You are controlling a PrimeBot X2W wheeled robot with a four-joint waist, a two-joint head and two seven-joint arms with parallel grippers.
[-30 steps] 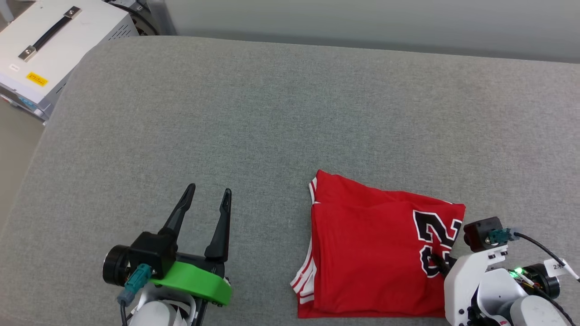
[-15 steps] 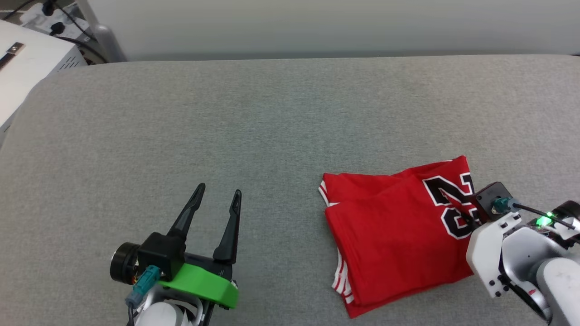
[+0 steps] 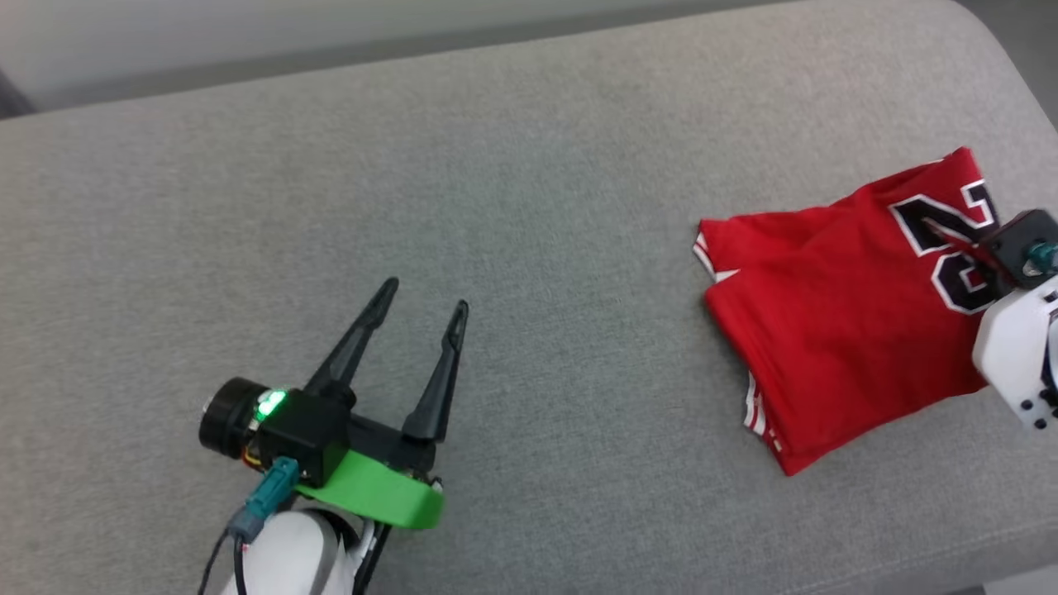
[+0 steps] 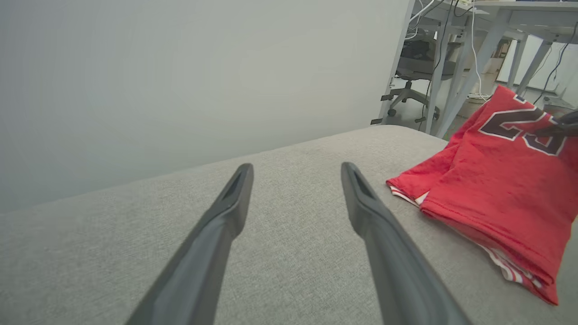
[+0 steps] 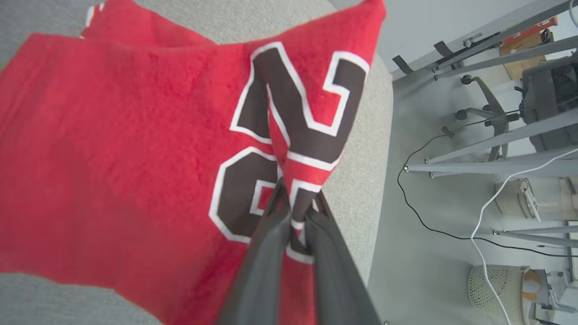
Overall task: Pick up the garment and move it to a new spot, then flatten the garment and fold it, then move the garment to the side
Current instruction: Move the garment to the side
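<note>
Folded garment (image 3: 843, 314) at the right of the head view, held up over the grey cushion (image 3: 496, 165) close to its rounded right edge. The right gripper (image 5: 297, 195) is clenched on a small tuck of cloth at the black "23", while the left gripper (image 3: 426, 296), lower left, stands released and well apart from the cloth. Risk, as judged: a pull from this 1 narrow pinch may drag the top layer alone and undo the fold, or carry the stack over the cushion's edge.
</note>
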